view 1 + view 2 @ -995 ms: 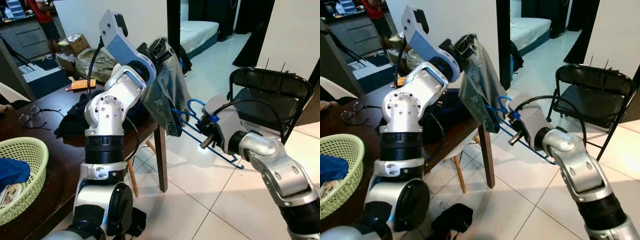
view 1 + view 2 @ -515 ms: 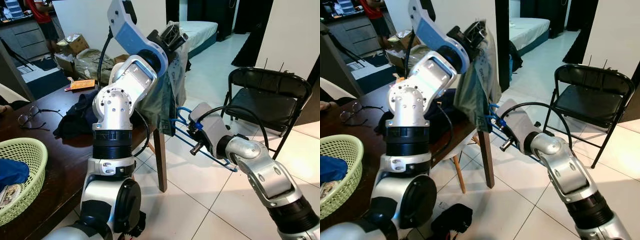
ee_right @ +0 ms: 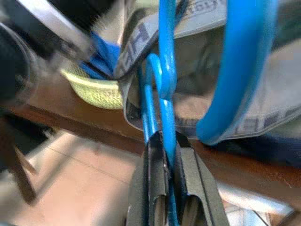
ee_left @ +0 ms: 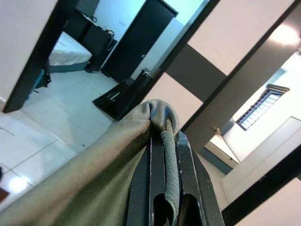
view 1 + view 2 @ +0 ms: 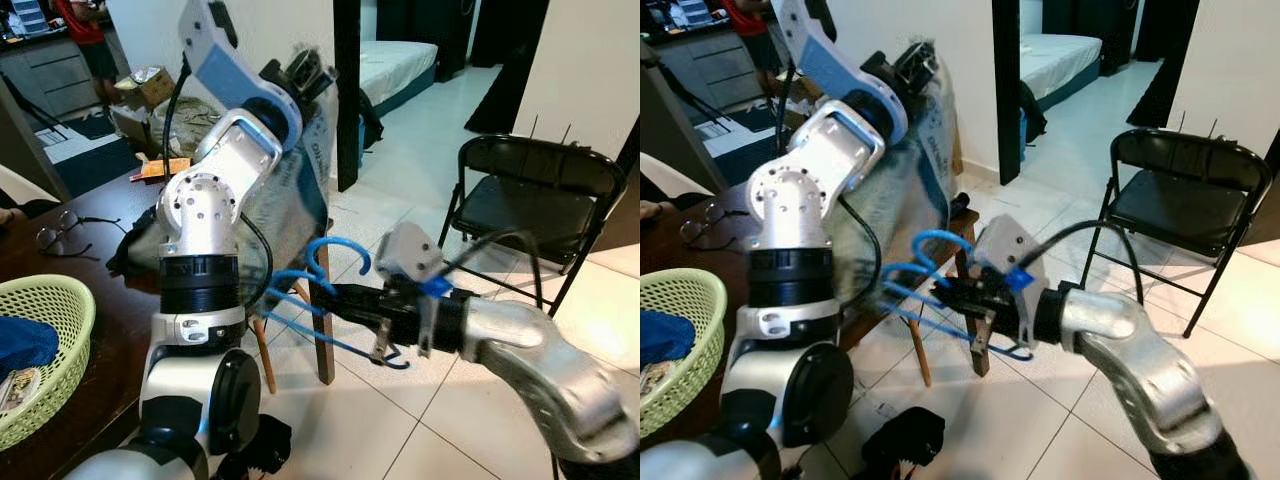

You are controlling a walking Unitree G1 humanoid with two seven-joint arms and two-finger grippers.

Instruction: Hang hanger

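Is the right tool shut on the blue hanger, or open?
Shut. In the right wrist view the right tool has both fingers pressed against the blue hanger wire.

The hanger (image 3: 165, 84) looked like smooth, glossy blue plastic, pinched between the matt black fingers of the right gripper (image 3: 169, 155), while the left gripper (image 4: 167, 155) clamped a fold of soft, matt grey-green cloth (image 4: 94, 169). At nine o'clock from the left arm's brushed silver metal, the table (image 5: 90, 320) was dark polished wood carrying a pale green plastic basket (image 5: 70, 300) with an open weave. At three o'clock the folding chair (image 5: 530, 190) was black painted metal on glossy white floor tiles (image 5: 420, 420).
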